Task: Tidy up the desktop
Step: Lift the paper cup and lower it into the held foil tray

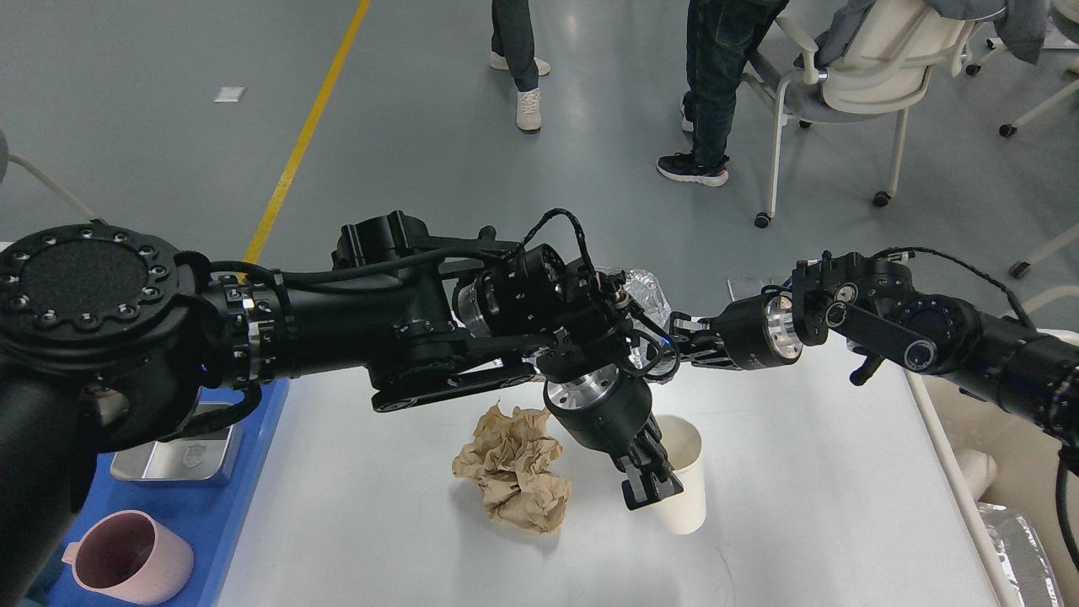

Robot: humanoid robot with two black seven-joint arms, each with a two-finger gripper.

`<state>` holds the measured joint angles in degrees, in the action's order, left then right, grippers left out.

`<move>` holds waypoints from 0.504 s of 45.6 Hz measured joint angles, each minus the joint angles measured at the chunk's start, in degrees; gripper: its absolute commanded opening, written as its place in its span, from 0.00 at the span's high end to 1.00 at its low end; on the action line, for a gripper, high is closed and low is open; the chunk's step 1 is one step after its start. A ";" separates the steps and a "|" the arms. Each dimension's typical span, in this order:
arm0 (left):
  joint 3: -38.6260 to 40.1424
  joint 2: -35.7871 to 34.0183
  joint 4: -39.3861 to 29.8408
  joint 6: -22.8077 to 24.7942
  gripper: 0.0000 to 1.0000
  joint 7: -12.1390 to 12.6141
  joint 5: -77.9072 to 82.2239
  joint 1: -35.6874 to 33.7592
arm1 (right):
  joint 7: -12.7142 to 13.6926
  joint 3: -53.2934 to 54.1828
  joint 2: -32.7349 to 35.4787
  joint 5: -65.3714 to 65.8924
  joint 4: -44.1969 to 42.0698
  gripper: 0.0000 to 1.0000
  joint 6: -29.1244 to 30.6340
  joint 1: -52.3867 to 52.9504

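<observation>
The white desktop (809, 523) fills the lower middle of the head view. A white paper cup (684, 493) hangs tilted just above it, and my left gripper (651, 485) is shut on its rim. Left of the cup lies a crumpled ball of brown paper (510, 468). A crinkled foil tray (645, 291) at the far edge is mostly hidden behind my left forearm. My right gripper (679, 341) reaches in from the right and is shut on the tray's right corner.
A blue bin (244, 514) at the table's left holds a pink mug (126, 561) and a small metal tray (181, 451). A cream bin (1003, 472) with foil inside stands at the right. People and chairs are beyond the far edge.
</observation>
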<state>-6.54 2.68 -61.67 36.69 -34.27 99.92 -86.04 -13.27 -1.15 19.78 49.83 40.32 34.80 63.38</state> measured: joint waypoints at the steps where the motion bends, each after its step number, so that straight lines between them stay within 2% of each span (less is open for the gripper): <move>1: 0.37 -0.24 -0.62 0.38 0.96 0.00 -0.03 -0.15 | 0.00 0.00 0.00 0.01 -0.03 1.00 0.00 0.00; 13: 7.57 -3.32 -6.04 5.59 0.96 0.10 -0.09 -1.94 | 0.04 0.00 0.00 0.10 -0.67 1.00 0.00 -0.01; 23: 13.48 -6.69 -6.45 7.07 0.95 0.30 -0.09 -4.03 | 0.01 -0.03 0.04 0.13 -1.52 1.00 0.04 -0.17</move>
<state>6.95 -4.01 -68.13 43.76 -33.98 99.83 -90.06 -13.26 -1.18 19.81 49.95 38.80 34.85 63.20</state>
